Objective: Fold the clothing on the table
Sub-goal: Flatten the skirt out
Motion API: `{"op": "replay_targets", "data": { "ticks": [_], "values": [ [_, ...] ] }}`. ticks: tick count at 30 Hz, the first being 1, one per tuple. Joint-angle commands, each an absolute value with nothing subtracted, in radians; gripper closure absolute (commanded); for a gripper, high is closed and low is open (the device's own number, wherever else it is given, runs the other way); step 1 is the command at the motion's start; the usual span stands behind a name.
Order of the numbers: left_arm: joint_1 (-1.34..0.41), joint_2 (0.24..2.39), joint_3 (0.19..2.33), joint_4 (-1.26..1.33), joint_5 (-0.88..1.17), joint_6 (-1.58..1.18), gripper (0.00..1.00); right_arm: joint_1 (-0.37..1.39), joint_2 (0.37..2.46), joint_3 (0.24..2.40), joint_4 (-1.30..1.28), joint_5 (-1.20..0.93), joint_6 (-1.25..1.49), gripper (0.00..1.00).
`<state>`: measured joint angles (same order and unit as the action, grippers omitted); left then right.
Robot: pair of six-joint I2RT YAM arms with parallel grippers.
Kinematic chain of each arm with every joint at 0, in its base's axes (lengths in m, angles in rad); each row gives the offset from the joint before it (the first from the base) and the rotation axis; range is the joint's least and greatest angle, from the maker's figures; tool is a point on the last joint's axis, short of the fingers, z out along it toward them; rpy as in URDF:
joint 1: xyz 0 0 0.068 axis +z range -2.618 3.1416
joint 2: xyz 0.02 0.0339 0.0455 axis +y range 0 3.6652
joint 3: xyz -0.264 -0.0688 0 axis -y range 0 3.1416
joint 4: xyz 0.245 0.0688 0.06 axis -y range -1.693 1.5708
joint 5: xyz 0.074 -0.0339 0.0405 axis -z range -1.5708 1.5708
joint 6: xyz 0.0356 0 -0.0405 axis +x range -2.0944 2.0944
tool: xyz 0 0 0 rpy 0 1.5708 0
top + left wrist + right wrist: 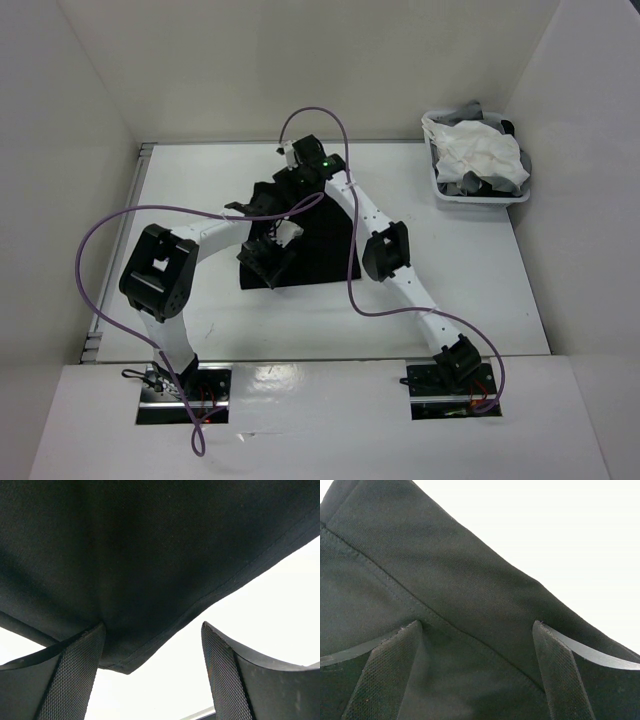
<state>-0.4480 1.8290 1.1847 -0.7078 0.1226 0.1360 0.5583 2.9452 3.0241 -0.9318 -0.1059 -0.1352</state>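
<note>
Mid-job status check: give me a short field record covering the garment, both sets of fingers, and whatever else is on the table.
clothing: black, lying flat mid-table
left fingers: open, straddling a hemmed corner of the clothing, nothing held
right fingers: open, over a stitched edge of the clothing, nothing held
basket: far right corner, holding a white garment and grey cloth

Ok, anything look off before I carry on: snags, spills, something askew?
Nothing stands out. The clothing lies flat on the table, left gripper and right gripper open over it. The basket at the far right holds heaped cloths.
</note>
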Motion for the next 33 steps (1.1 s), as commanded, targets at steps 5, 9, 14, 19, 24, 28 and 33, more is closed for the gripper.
{"op": "replay_targets", "data": {
  "ticks": [5, 9, 14, 19, 24, 28, 33],
  "values": [
    [-0.451, 1.862, 1.178, -0.736, 0.227, 0.158, 0.17, 0.56, 2.991, 3.053, -0.85, -0.107, -0.173, 0.04],
    [-0.451, 1.853, 1.178, -0.736, 0.227, 0.158, 0.17, 0.578, 2.981, 3.062, -0.859, -0.107, -0.173, 0.04],
    [-0.451, 1.793, 1.178, -0.727, 0.218, 0.158, 0.17, 0.588, 2.86, 3.062, -0.882, -0.144, -0.154, 0.04],
    [-0.431, 1.66, 1.169, -0.706, 0.193, 0.158, 0.16, 0.588, 2.63, 2.962, -0.902, -0.14, -0.135, 0.04],
    [-0.388, 1.52, 1.189, -0.726, 0.216, 0.158, 0.13, 0.568, 2.453, 2.814, -0.911, -0.104, -0.126, 0.04],
    [-0.325, 1.393, 1.212, -0.744, 0.207, 0.138, 0.08, 0.522, 2.361, 2.758, -0.983, -0.08, -0.072, 0.04],
    [-0.235, 1.37, 1.201, -0.762, 0.233, 0.101, 0.08, 0.495, 2.245, 2.572, -1.077, -0.06, -0.063, 0.16]
  ]
}}
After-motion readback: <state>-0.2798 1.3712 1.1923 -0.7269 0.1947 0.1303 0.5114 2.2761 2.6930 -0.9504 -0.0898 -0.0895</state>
